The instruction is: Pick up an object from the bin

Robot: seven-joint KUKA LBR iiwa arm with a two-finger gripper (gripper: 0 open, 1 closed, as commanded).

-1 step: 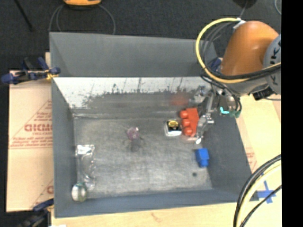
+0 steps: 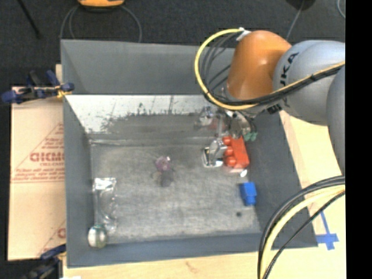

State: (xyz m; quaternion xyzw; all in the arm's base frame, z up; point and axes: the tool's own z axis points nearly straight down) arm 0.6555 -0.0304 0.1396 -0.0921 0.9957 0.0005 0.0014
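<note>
Lettering [image 2: 289, 68] "KUKA" marks arm [image 2: 311, 89] above red block [image 2: 236, 153].

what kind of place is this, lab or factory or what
Most likely a robotics lab's bin-picking test cell. A grey metal bin holds a few odd loose things, such as a small blue block and a crumpled clear plastic piece, and the robot arm's gripper hangs inside it.

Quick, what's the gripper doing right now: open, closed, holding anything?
Gripper: cannot be told whether open or shut; it is down beside a red block near the right wall of the bin.
</note>
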